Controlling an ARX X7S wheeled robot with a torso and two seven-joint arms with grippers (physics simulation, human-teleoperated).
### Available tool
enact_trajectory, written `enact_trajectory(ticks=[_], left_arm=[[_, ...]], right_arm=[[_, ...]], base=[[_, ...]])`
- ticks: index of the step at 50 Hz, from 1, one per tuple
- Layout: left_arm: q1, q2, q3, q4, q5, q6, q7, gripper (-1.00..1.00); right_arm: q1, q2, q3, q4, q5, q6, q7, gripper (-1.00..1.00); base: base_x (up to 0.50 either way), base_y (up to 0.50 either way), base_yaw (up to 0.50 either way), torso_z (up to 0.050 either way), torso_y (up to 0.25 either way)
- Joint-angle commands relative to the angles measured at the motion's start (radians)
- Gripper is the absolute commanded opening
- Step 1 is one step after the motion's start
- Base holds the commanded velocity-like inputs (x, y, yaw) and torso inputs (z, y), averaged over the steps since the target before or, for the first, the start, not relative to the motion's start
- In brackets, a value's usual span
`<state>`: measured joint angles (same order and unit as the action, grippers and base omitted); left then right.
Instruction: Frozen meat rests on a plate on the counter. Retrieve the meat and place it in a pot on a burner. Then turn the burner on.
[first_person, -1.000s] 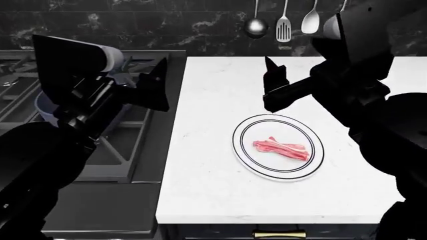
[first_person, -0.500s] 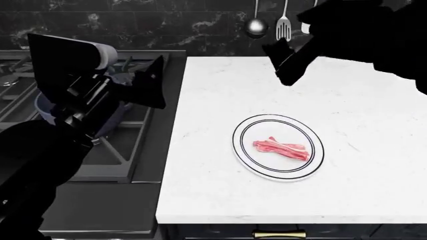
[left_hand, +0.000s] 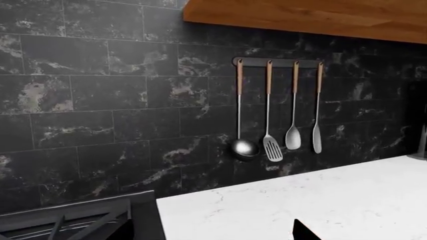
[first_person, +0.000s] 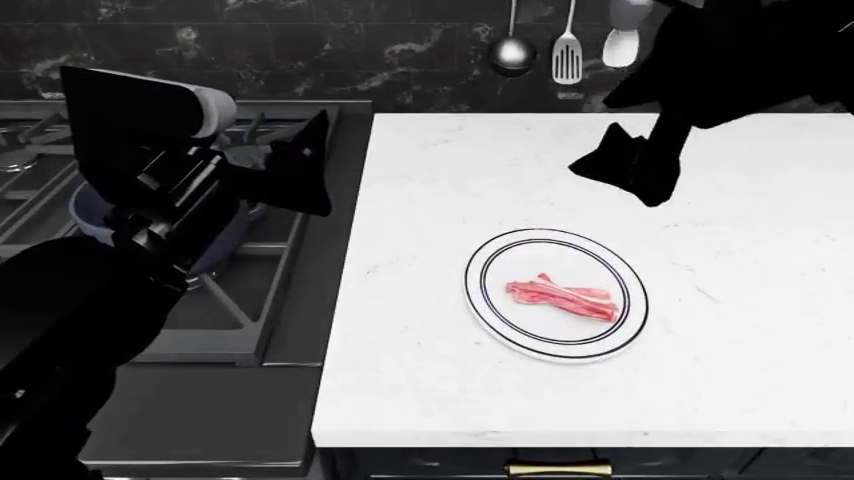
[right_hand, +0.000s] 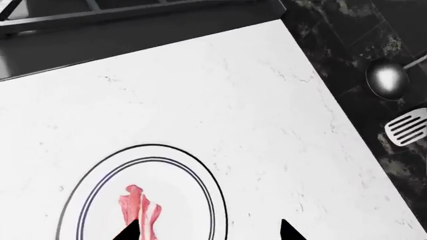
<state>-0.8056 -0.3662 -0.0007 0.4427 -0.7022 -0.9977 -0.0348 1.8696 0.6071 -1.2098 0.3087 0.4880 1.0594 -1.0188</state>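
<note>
I see the meat (first_person: 562, 298) lying flat on the plate (first_person: 497, 312), which sits on the counter (first_person: 427, 380). My right gripper (first_person: 638, 170) hangs above the counter, beyond the plate and apart from it, fingers spread wide and empty. My left gripper (first_person: 304, 180) hovers over the stove near the pot (first_person: 83, 215); I cannot tell its opening.
</note>
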Motion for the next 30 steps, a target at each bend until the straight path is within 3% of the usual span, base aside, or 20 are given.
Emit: enact_trajectory(ticks=[1, 30], left_arm=[[0.0, -0.005, 0.006, -0.01, 0.003, 0.011, 0.002, 1.0], [-0.006, -0.018, 0.033, 0.025, -0.013, 0.005, 0.001, 1.0]], right_arm=[[0.028, -0.026, -0.127, 0.131, -0.038, -0.12, -0.186, 1.0], [-0.099, -0.06, -0.168, 0.225, -0.032, -0.256, -0.235, 1.0]], base=[[0.0, 0.0, 0.0, 0.0, 0.0], [0.0, 0.0, 0.0, 0.0, 0.0]])
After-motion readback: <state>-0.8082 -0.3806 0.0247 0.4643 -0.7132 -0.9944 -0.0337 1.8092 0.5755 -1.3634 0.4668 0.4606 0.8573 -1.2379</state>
